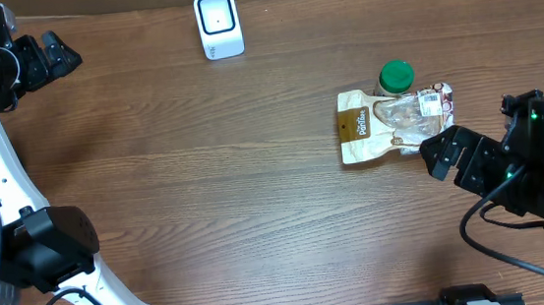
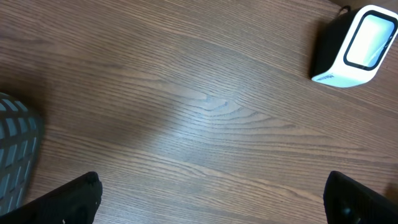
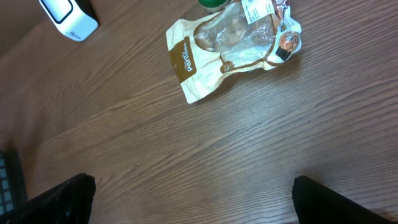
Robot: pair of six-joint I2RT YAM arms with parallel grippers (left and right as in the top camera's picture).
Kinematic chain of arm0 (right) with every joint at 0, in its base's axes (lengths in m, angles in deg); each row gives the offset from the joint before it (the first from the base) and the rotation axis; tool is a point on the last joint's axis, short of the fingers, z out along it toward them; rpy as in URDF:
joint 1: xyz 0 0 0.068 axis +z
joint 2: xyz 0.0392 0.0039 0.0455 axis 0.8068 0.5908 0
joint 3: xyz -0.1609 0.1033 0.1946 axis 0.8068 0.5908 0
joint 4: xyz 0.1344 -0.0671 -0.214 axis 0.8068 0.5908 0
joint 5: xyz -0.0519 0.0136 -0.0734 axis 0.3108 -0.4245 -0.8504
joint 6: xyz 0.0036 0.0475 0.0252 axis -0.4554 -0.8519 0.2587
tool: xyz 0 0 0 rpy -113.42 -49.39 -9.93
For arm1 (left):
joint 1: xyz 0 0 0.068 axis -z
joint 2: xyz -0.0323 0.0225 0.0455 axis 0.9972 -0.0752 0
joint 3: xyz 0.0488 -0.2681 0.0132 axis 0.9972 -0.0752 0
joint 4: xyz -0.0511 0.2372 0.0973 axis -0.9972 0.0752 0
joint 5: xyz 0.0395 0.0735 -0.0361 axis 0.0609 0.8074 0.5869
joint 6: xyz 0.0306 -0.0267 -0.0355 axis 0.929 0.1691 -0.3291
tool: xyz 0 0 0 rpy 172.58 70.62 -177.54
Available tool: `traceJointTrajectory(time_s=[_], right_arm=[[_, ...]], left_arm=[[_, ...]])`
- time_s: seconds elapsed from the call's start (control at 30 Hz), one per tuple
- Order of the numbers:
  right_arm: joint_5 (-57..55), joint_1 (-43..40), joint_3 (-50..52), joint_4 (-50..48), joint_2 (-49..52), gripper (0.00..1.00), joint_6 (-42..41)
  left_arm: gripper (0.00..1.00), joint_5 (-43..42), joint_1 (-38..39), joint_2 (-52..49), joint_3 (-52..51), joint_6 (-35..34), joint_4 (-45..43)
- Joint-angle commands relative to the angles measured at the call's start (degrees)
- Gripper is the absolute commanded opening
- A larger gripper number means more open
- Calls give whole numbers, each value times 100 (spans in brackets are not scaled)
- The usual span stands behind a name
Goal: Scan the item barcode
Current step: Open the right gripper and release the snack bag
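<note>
Snack pouch [image 1: 393, 122] lies flat on the table [image 1: 256, 193], right of centre, touching a green-capped bottle [image 1: 396, 75], scanner [image 1: 217, 24] well apart at the far edge; right gripper [image 1: 434, 156] spread, empty, beside the pouch's corner; left gripper [image 1: 61, 57] spread, empty, far corner.

— What can we read here?
— Very little. The pouch [image 3: 230, 50] has a brown band [image 3: 182, 59] at one end with pale lettering running along it. In the right wrist view we make out something like "pan" at its start, but not the whole word.
— And the white label [image 3: 254, 9] at the pouch's other end?
— We see dark print on it, too small for us to read.
— Anything on the scanner [image 3: 67, 17]?
— We see faint grey marks low on its white side, and we cannot read them either.
</note>
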Motion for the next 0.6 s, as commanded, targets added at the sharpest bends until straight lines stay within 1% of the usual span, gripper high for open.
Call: traceJointTrajectory(time_s=[0.0,0.4,0.57], right_arm=[[31,0,-114,-17,61,100,24],[-35,0,-114,-24,415,100,68],[-125,7,-87,-317,330,100,68]], left_arm=[[100,26,39,50,70,68,-9],[99,26,39,50,70,68,-9],[100,28,39,50,70,68,-7]])
